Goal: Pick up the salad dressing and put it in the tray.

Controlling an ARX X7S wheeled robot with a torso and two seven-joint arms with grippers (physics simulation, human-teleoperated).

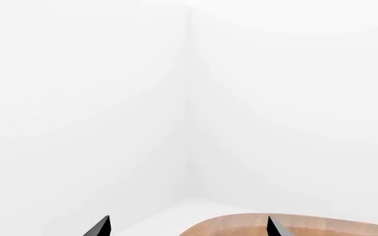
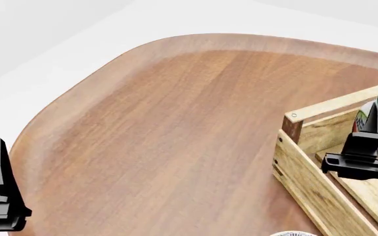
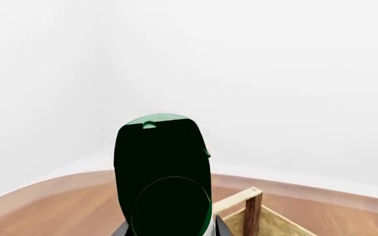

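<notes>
- The worktop (image 2: pixel 175 128) is the biggest thing I see: warm brown wood grain with a rounded corner and a paler raised rim. My head camera cuts it off on the right and near sides; the left wrist camera catches only a curved sliver of it beyond the left claw.
- The tray (image 2: pixel 307 167) sits under my right claw, a light-wood slatted crate with a dark brown corner post. Only its far-left corner shows in the head view; the rest runs off frame. The right wrist camera adds one post and a rail just beyond the claw, plus a rough, pale inner floor.
- The salad dressing (image 3: pixel 163 177) fills the lower middle of the right wrist view, a dark green rounded cap hiding only part of what lies past it. From the head camera I get only a green cap edge and a bit of white label at the frame's right border, above the tray's interior.
- My right claw (image 2: pixel 363 160) is clamped on the bottle, held over the tray; its black fingers are partly cropped.
- My left claw (image 1: pixel 187 227) shows two black fingertips (image 1: pixel 100 227) spread wide apart with nothing between them, off to the worktop's near-left edge.
- A tiny red-and-blue scrap shows at the right wrist view's corner; I cannot make it out.
</notes>
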